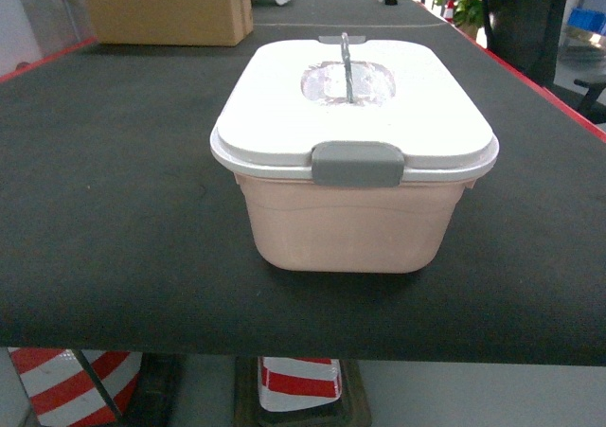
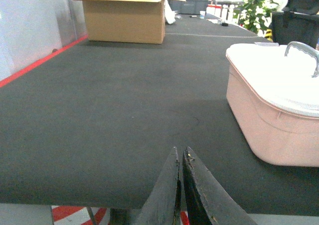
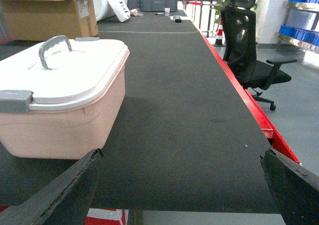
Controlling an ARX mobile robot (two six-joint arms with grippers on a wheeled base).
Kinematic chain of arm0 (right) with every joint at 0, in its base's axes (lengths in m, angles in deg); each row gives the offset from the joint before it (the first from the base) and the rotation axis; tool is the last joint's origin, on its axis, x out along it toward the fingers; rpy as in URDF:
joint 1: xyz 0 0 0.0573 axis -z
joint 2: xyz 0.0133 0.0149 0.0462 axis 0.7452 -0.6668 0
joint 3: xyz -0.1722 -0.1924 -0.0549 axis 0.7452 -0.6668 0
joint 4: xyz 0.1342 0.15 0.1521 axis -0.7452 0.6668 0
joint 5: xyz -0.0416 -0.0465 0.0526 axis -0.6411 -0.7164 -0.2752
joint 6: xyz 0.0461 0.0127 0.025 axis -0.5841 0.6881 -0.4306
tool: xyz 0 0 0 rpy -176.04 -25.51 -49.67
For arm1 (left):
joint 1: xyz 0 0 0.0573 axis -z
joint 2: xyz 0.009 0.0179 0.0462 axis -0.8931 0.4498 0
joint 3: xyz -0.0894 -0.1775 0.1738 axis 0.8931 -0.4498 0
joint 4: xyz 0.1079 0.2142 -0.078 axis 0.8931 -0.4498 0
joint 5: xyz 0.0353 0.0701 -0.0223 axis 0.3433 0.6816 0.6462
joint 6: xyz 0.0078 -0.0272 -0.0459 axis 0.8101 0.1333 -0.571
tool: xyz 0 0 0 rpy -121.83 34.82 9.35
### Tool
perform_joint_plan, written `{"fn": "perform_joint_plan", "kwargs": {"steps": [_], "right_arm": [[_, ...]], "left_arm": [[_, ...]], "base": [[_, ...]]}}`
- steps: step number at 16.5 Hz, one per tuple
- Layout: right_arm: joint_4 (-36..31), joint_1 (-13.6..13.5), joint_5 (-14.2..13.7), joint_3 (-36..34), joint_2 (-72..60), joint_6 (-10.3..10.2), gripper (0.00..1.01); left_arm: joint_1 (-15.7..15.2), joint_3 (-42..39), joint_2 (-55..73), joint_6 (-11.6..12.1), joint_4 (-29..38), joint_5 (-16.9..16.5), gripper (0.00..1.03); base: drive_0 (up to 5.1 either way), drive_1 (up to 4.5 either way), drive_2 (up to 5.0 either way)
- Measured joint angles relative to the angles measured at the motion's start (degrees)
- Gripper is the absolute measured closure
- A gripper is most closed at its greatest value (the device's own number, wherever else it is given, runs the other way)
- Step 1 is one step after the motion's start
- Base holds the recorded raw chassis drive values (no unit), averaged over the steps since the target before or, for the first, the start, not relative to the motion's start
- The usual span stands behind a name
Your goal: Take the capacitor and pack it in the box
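The pale pink box [image 1: 346,223] stands near the front edge of the dark table, closed by its white lid [image 1: 355,105] with a grey clip [image 1: 357,163] and an upright handle [image 1: 346,62]. In the left wrist view the box [image 2: 271,120] lies to the right of my left gripper [image 2: 180,152], which is shut with nothing between its fingers. From the right wrist the box [image 3: 65,122] is at the left; my right gripper [image 3: 182,152] is wide open and empty over bare table. No capacitor is in view. Neither gripper shows in the head view.
A brown cardboard carton [image 1: 166,8] sits at the far left of the table [image 1: 104,190]. A black office chair [image 3: 249,55] stands beyond the table's red right edge [image 3: 239,93]. Red-and-white striped barriers [image 1: 294,382] are below the front edge. A plant [image 2: 256,8] is far back.
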Motion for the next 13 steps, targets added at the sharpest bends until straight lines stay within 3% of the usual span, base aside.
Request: {"fn": "perform_joint_plan", "kwargs": {"steps": [1, 2, 9, 13], "right_arm": [[-0.04, 0.0, -0.02, 0.0, 0.0, 0.0, 0.03], [-0.02, 0.0, -0.02, 0.0, 0.0, 0.0, 0.03], [-0.02, 0.0, -0.02, 0.0, 0.0, 0.0, 0.03], [-0.02, 0.0, -0.02, 0.0, 0.0, 0.0, 0.03]], "left_arm": [[0.0, 0.0, 0.0, 0.0, -0.39, 0.04, 1.01], [0.0, 0.0, 0.0, -0.02, -0.28, 0.02, 0.92], [0.0, 0.0, 0.0, 0.0, -0.31, 0.0, 0.05], [0.0, 0.0, 0.0, 0.07, -0.31, 0.0, 0.05]], "base": [[0.0, 0.0, 0.0], [0.0, 0.0, 0.0], [0.0, 0.0, 0.0], [0.0, 0.0, 0.0]]}}
